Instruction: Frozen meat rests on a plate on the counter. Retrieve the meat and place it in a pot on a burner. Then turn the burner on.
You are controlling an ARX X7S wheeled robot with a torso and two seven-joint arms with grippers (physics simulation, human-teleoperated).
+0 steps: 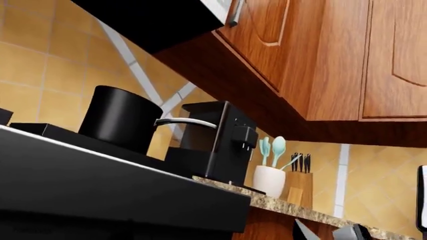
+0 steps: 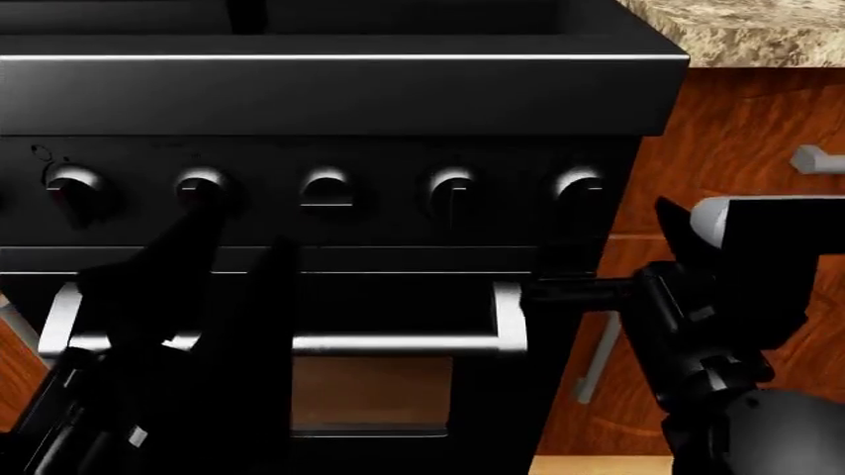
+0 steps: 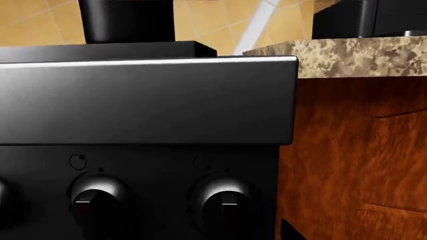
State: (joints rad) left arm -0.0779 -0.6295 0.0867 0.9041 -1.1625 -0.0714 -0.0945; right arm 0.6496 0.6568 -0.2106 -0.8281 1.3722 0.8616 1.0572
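The black pot [image 1: 123, 117] stands on the stove top with its silvery handle [image 1: 190, 121] pointing towards the counter [image 1: 293, 207]; its base also shows in the right wrist view [image 3: 127, 20]. I cannot see inside it. The meat and the plate are out of view. In the head view my left gripper [image 2: 237, 236] is a dark shape in front of the stove's knob row, its two fingers spread, one tip just below the second knob [image 2: 201, 185]. My right gripper [image 2: 676, 226] hovers by the wood cabinet, right of the fifth knob [image 2: 577, 185]; its jaws are not clear.
Five knobs line the stove front, two of them close in the right wrist view [image 3: 97, 197] [image 3: 223, 200]. The oven handle [image 2: 396, 343] runs below them. On the counter stand a black coffee machine [image 1: 217, 145], a white utensil holder [image 1: 269, 180] and a knife block [image 1: 300, 186]. Wall cabinets [image 1: 333, 55] hang above.
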